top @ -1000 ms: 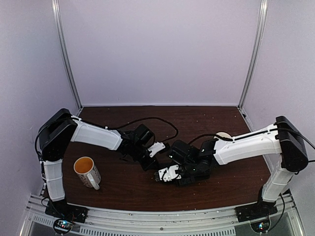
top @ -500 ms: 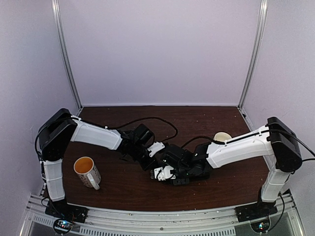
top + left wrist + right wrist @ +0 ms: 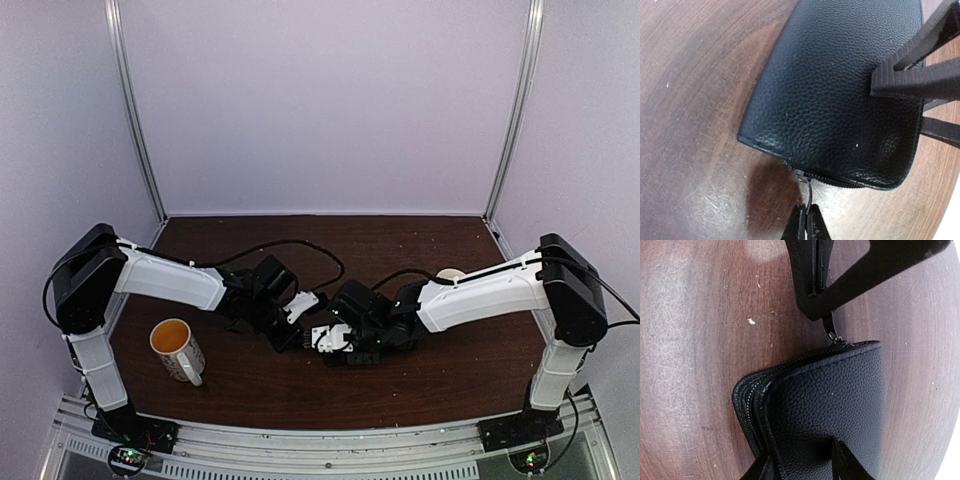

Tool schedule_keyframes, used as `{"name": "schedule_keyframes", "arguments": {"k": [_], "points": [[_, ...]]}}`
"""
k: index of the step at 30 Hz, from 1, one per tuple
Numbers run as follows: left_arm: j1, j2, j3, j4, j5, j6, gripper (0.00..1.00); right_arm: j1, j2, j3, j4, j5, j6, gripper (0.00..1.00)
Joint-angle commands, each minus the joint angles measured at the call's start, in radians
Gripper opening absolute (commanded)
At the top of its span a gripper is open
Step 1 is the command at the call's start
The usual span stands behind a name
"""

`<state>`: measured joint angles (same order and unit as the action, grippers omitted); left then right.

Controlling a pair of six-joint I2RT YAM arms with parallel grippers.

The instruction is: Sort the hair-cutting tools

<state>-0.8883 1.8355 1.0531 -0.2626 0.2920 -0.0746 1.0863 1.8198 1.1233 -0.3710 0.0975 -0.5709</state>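
Both arms have swung toward the left of the overhead view since a second ago. The right gripper has come in close to the left gripper, narrowing its jaws as it came. The hair-cutting tools are out of sight in every view, so where they lie and which way they point cannot be told. What lies between the grippers is a black grained case. It lies flat near the middle of the table, mostly hidden from overhead by the right gripper. In the left wrist view its long axis runs from bottom centre up to the upper right, with the zipped edge along the bottom. The left gripper is clenched on the thin zip pull, which sticks out from the case's near corner at the bottom of that frame. In the right wrist view the right gripper straddles the case from the opposite end. One finger is over the leather face and the other is beside the zip edge; whether they actually grip cannot be told. A white mug with an orange inside stands at the lower left, well apart from the case. The pale rim of a second cup shows behind the right arm. The tabletop is dark, scratched wood, enclosed by plain white walls with metal corner posts.
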Motion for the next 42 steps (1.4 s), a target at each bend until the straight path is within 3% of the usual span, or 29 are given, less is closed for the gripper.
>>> {"name": "schedule_keyframes", "arguments": {"k": [1,6,8,12,19,23,25,28,38,42], "points": [[-0.059,-0.055,-0.009,0.007,0.14,-0.054,0.0,-0.046,0.055,-0.004,-0.076,0.066,0.075,0.36],[-0.06,-0.036,-0.007,0.071,0.135,-0.126,0.0,-0.046,0.036,-0.004,-0.08,0.055,0.085,0.36],[-0.063,-0.011,-0.007,0.126,0.214,-0.164,0.0,-0.046,0.024,-0.007,-0.073,0.054,0.09,0.36],[-0.108,0.037,0.026,0.14,0.24,-0.183,0.0,-0.045,0.028,-0.004,-0.063,0.058,0.083,0.38],[-0.108,0.088,0.067,0.08,0.165,-0.199,0.0,-0.038,-0.062,-0.061,-0.12,-0.075,-0.019,0.49],[-0.104,0.1,0.084,0.05,0.147,-0.173,0.0,-0.036,-0.151,-0.103,-0.084,-0.073,-0.075,0.55],[-0.099,0.105,0.087,0.049,0.147,-0.17,0.0,-0.024,-0.155,-0.113,-0.069,-0.06,-0.105,0.61],[-0.088,0.115,0.093,0.047,0.147,-0.168,0.0,0.007,-0.134,-0.136,-0.033,-0.031,-0.163,0.62],[-0.043,0.116,0.091,0.019,0.133,-0.142,0.0,0.051,-0.115,-0.179,0.052,0.001,-0.232,0.62],[-0.025,0.114,0.098,-0.004,0.115,-0.125,0.0,0.05,-0.047,-0.144,0.083,0.056,-0.229,0.48]]}}
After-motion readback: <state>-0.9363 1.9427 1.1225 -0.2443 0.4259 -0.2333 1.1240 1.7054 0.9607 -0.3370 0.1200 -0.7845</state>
